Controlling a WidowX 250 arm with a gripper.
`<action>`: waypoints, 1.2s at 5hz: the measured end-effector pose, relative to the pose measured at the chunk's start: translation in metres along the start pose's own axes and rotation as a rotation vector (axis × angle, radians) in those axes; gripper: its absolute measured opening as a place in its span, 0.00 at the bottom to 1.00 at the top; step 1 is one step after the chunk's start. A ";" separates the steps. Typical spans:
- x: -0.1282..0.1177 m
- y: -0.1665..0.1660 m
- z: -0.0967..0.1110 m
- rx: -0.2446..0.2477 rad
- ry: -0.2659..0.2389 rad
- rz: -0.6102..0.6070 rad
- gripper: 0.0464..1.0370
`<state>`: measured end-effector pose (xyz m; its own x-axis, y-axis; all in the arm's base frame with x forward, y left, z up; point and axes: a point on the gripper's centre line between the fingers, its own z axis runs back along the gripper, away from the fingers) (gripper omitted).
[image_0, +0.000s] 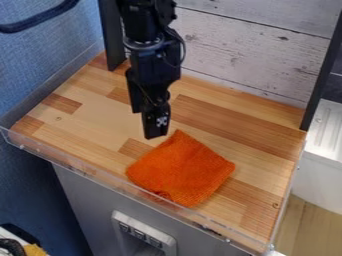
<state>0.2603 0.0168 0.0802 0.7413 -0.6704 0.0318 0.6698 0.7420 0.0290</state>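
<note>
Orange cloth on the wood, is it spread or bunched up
Spread: the orange cloth lies mostly flat, corners out, one edge puckered.

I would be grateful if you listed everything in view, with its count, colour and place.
cloth: one, orange, on the tabletop beside the gripper
butcher-block tabletop: one, light and mid brown, centre
clear edging: along the tabletop's front
plank backboard: one, whitish, behind the tabletop
upright posts: two, black, flanking the backboard
wall: blue, left
base front: one, grey, below the tabletop
button panel: one, light grey, on the base front
cable: one, black, upper left
robot arm: one, black, top
gripper: one, black, above the tabletop
</note>
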 end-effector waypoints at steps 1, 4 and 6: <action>0.003 -0.013 -0.002 -0.010 -0.003 -0.070 0.96; 0.020 -0.037 -0.011 -0.053 -0.004 -0.177 0.93; 0.027 -0.037 -0.021 -0.077 0.015 -0.201 0.35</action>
<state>0.2561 -0.0288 0.0587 0.5928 -0.8051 0.0180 0.8049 0.5917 -0.0435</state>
